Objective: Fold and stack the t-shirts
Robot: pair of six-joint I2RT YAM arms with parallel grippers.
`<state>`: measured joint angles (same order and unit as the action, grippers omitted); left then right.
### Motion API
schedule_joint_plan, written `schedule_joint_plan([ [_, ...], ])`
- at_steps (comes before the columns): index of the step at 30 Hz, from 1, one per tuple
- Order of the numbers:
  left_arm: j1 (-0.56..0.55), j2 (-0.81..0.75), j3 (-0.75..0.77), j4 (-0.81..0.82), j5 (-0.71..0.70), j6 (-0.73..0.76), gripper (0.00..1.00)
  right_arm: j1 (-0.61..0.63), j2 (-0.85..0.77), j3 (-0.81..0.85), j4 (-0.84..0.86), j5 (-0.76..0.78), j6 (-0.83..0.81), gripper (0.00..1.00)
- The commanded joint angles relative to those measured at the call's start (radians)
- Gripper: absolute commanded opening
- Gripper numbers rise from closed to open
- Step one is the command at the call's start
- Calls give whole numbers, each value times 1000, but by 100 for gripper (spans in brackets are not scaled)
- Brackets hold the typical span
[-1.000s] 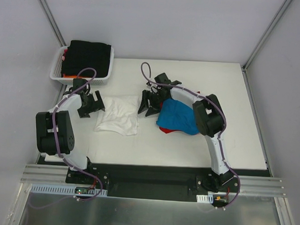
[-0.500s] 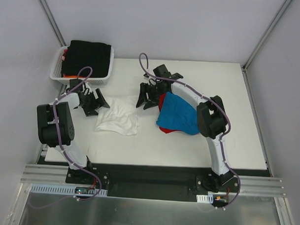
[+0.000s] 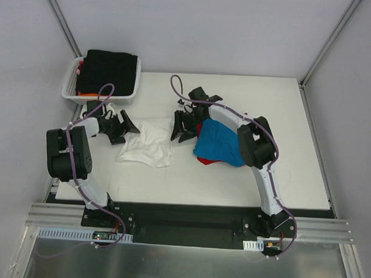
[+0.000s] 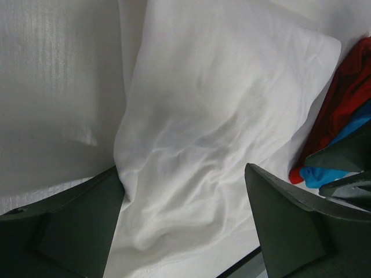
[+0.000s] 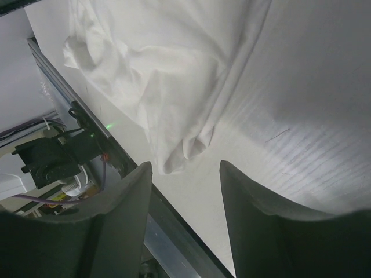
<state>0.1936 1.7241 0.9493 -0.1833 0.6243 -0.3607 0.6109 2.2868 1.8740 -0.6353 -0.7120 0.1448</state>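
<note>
Showing two arms of one build, left arm (image 3: pixel 68 154) and right arm (image 3: pixel 256 146): pairing slim white link shells with bulky black joint housings, trailing thin purple cables (image 3: pixel 107 86) along each link, and ending in broad, matte, dark grey fingers (image 4: pixel 64 229) narrowing toward blunt inner edges.

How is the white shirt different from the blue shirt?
The white t-shirt is plain white, while the blue t-shirt is bright blue. The white t-shirt lies by itself on the table; the blue t-shirt lies on top of a red t-shirt. Both are soft; the white one is rumpled, while the blue one is folded fairly flat.
</note>
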Motion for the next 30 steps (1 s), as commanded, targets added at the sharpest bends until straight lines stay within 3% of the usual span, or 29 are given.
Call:
schedule_joint_plan([
  [1,-3,9,-41,-30,2,-27,84,-11,11,-32,64,-44,18,59],
  [3,-3,0,-50,-30,5,-37,85,-14,31,-38,92,-55,39,64],
  [17,-8,20,-32,-27,18,-53,82,-16,125,-27,312,-92,180,64],
  [18,-11,29,-29,-25,17,-53,69,-14,128,-24,322,-92,185,63],
  [24,-46,86,-9,-10,17,-67,35,9,137,-10,325,-90,206,59],
  [25,-54,89,-1,-2,15,-70,23,15,137,-10,327,-89,210,53],
  [30,-86,109,23,5,12,-89,4,33,134,-10,338,-93,226,35],
])
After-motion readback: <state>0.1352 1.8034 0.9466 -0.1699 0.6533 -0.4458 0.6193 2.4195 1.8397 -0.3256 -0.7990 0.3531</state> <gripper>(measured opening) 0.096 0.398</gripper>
